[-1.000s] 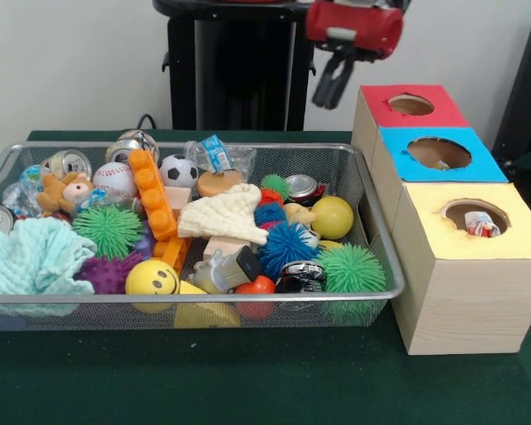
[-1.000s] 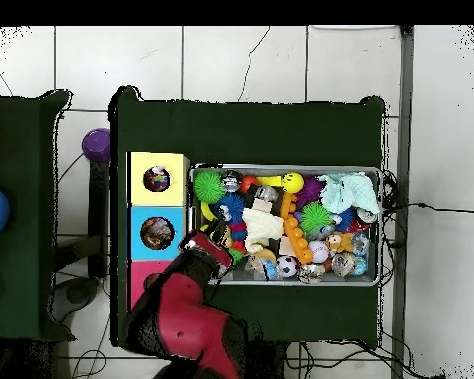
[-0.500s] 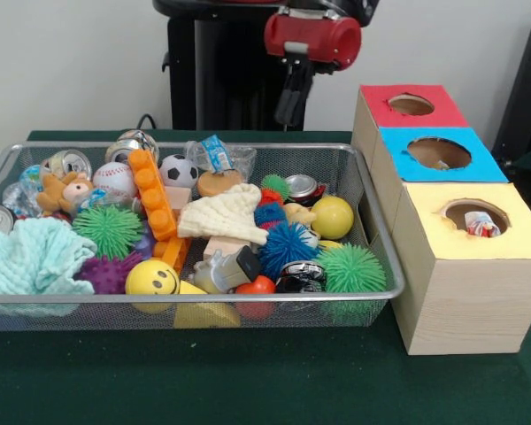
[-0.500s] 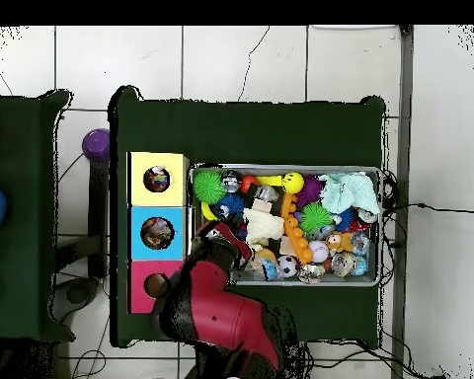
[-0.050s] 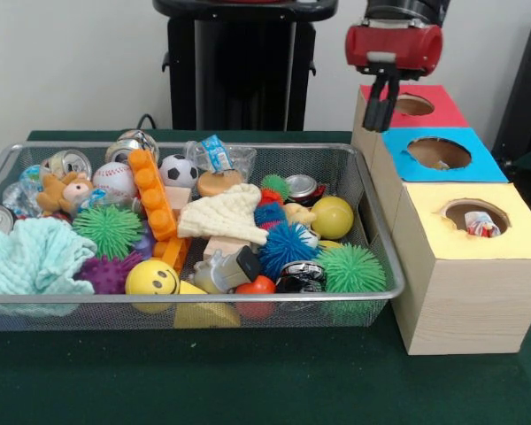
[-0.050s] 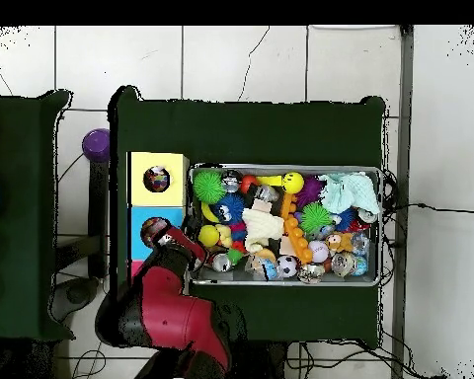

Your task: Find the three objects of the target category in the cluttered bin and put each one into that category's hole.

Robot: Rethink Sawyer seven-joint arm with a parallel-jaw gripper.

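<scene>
Hovering beside the red box (image 5: 411, 111), above the wire bin's (image 5: 372, 221) far corner; gripper (image 5: 380, 115) jaws looking closed, gripping nothing.

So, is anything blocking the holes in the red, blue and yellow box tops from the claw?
Nothing visible does. The claw hangs beside the red top and blue top, and the round holes in those and in the yellow top all lie uncovered.
</scene>
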